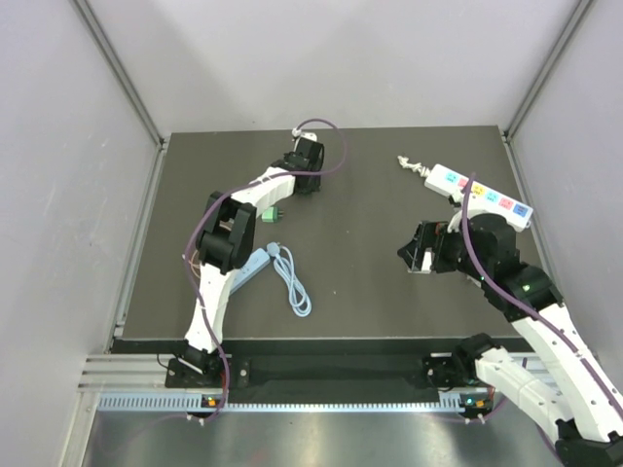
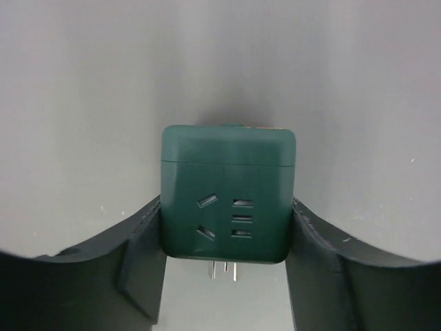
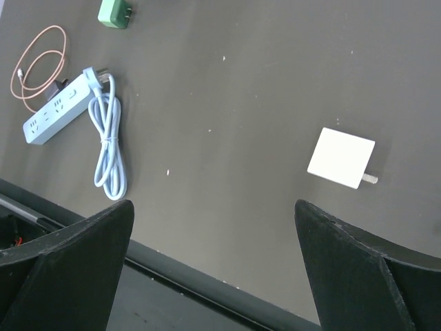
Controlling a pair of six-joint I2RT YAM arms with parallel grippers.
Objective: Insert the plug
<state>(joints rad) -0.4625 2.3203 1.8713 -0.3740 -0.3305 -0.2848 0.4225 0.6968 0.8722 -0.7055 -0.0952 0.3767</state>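
A dark green plug cube (image 2: 227, 200) with socket slots on its face and metal prongs (image 2: 224, 270) below sits between the fingers of my left gripper (image 2: 226, 207). Both fingers press flat against its sides. In the top view that gripper (image 1: 310, 158) is at the far middle of the table and hides the cube. My right gripper (image 1: 417, 251) hangs open over the table's right half, nothing between its fingers (image 3: 83, 255). A white square plug (image 3: 341, 157) lies on the mat just beyond it. A white power strip (image 1: 482, 192) with coloured sockets lies at the far right.
A small light green plug (image 1: 272, 214) lies near the left arm. A light blue power strip (image 1: 255, 264) with a coiled cable (image 1: 294, 284) lies at front left, a thin pink cable (image 3: 38, 65) beside it. Grey walls stand on three sides.
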